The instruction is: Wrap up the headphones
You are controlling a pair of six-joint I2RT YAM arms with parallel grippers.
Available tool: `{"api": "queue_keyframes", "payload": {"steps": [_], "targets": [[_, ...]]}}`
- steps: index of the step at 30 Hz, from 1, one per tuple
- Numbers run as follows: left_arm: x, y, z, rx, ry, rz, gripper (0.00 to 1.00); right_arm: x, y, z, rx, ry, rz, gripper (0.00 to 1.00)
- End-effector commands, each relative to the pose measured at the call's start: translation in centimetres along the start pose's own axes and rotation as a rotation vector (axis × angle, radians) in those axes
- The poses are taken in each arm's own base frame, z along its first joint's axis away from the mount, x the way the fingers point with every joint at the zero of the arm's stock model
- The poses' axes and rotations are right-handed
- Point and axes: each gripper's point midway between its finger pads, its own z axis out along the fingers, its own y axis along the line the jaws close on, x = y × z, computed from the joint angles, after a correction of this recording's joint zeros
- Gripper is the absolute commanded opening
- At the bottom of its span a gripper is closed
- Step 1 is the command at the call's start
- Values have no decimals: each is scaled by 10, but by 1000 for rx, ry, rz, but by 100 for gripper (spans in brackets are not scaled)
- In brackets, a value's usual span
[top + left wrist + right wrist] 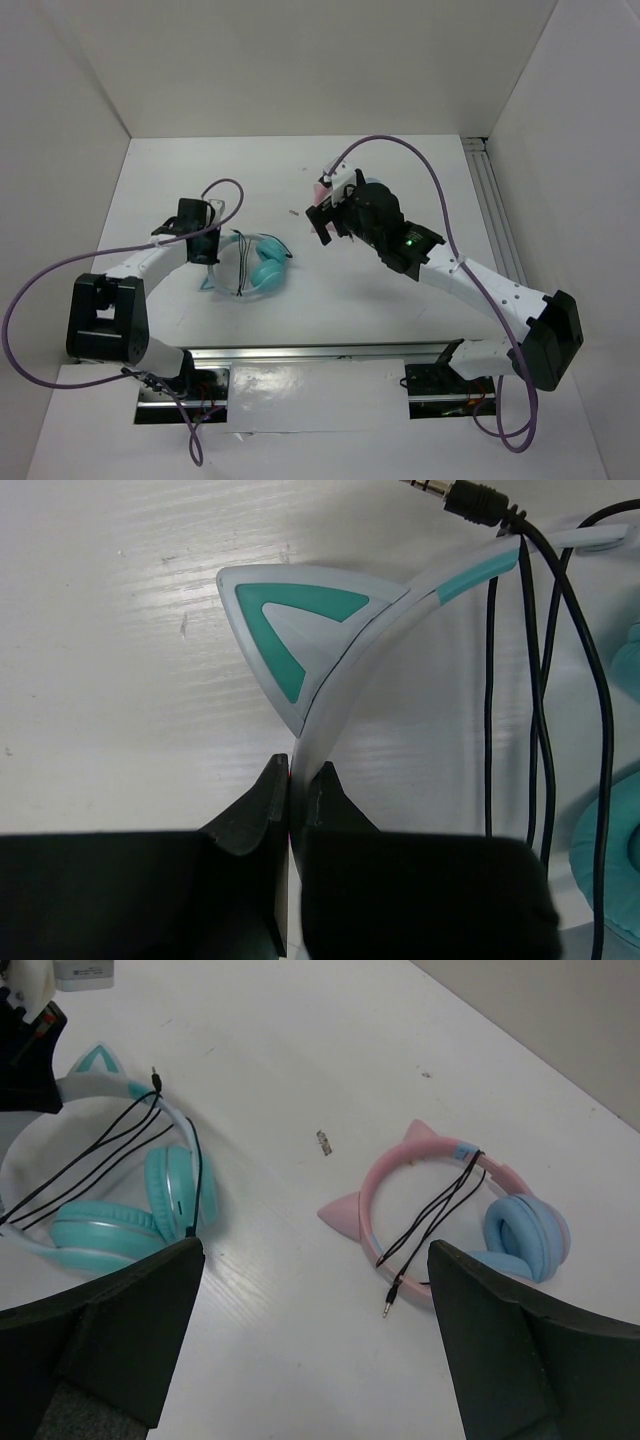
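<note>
The teal headphones (266, 266) lie on the white table left of centre, with their thin black cable (240, 268) looped across the pale headband. My left gripper (206, 246) is shut on that headband (330, 730), just below a cat ear (285, 630). The cable (532, 680) and its jack plug (455, 492) lie to the right, beside a teal earcup (620, 850). My right gripper (325, 215) is open and empty, held above the table. In its wrist view the teal headphones (110, 1195) lie at the left, and a pink-banded pair lies right of centre.
A pink-banded pair with light blue earcups (455, 1200) lies to the right, its cable wound over the band; only a pink bit (320, 189) shows from above, under the right arm. A small scrap (323, 1141) lies between the pairs. White walls enclose the table.
</note>
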Motion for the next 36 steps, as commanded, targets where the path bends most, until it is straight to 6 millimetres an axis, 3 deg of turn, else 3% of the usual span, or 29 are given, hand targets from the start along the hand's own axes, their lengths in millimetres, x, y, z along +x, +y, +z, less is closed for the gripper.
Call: {"api": "queue_keyframes", "payload": {"steps": [1, 2, 7, 9, 10, 17, 18, 21, 22, 24, 25, 27, 29, 30, 33, 34, 36], "targets": [[-21, 9, -2, -16, -56, -52, 2, -12, 11, 1, -56, -36, -6, 100], [-21, 11, -2, -28, -56, -64, 17, -12, 13, 1, -68, -37, -6, 100], [-37, 17, -14, -23, -131, -120, 35, -17, 12, -1, -69, -36, -6, 100], [-40, 11, -17, 24, -143, -133, 90, -17, 12, -1, -69, -36, -6, 100], [-45, 11, -20, 36, -164, -138, 100, -17, 12, -1, -69, -36, -6, 100], [-69, 4, -42, 97, -259, -155, 100, -25, 11, -1, -60, -37, 14, 100], [-72, 3, -51, 101, -270, -184, 100, -23, 11, -1, -61, -28, 27, 100], [-86, 8, -80, 71, -303, -233, 100, -49, 6, -13, -25, -75, 88, 100], [-92, 9, -99, 66, -348, -285, 100, -47, 5, -15, -10, -53, 144, 100], [-94, 9, -126, 65, -381, -329, 100, -57, -14, -33, 102, -65, 217, 100], [-93, 3, -137, 97, -399, -338, 100, -50, -20, -42, 146, -29, 264, 100], [-98, -7, -180, 161, -503, -338, 100, -51, -39, -73, 248, -46, 312, 100], [-90, -11, -208, 177, -550, -338, 100, -49, -42, -97, 257, -61, 360, 100], [-89, -12, -243, 185, -641, -327, 100, -61, -48, -121, 252, -116, 389, 100], [-81, -14, -294, 194, -745, -313, 100, -52, -56, -152, 278, -107, 419, 100], [-75, -13, -312, 185, -791, -312, 100, -51, -62, -171, 292, -107, 427, 100], [-65, -12, -329, 177, -814, -314, 100, -46, -65, -186, 303, -98, 446, 100]]}}
